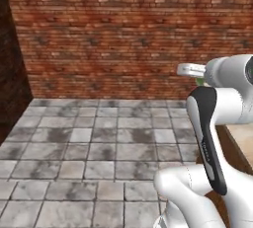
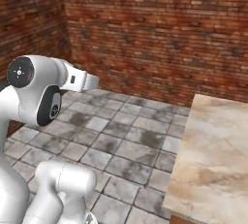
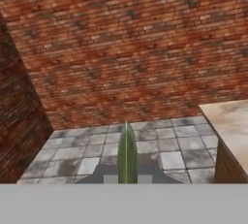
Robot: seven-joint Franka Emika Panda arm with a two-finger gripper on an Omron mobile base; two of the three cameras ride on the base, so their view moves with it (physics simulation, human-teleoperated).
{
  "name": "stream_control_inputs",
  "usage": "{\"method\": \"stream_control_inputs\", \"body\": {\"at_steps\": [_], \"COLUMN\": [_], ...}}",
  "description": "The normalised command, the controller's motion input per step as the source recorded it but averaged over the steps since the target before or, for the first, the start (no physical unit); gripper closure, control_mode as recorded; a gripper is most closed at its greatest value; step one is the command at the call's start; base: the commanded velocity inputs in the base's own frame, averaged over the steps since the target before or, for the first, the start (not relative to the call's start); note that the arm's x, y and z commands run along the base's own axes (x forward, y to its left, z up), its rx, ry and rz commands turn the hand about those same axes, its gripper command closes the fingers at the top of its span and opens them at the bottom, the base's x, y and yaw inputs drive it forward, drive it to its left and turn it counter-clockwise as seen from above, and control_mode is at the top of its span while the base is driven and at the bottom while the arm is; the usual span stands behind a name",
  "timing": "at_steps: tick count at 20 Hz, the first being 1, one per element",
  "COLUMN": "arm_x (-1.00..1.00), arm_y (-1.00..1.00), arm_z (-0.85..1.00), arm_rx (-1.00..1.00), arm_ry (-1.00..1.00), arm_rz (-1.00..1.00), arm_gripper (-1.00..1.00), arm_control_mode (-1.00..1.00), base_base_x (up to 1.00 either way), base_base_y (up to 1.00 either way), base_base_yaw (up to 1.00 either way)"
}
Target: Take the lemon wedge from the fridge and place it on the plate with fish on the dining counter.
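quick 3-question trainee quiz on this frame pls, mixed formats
1. True or false: the end effector holds a green wedge-shaped piece.
2. In the right base view, where is the dining counter? A) right B) left C) behind the arm
3. Fill in: the wall behind the tiled floor is made of ____.

Key: 1 true; 2 A; 3 brick
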Motion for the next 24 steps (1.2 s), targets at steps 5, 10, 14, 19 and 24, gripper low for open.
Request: {"method": "stream_control_inputs", "body": {"at_steps": [5,10,14,19,24], "arm_x": [0.0,0.0,0.0,0.0,0.0], "arm_y": [0.0,0.0,0.0,0.0,0.0], "arm_z": [0.0,0.0,0.0,0.0,0.0], "arm_rx": [0.0,0.0,0.0,0.0,0.0], "arm_ry": [0.0,0.0,0.0,0.0,0.0], "arm_rz": [0.0,0.0,0.0,0.0,0.0], "arm_gripper": [1.0,1.0,1.0,1.0,1.0], "arm_control_mode": [1.0,1.0,1.0,1.0,1.0], "base_base_x": [1.0,1.0,0.84,0.62,0.64], "base_base_y": [1.0,1.0,0.95,0.68,0.27], "base_base_yaw": [-0.61,-0.67,-0.71,-0.77,-0.77]}}
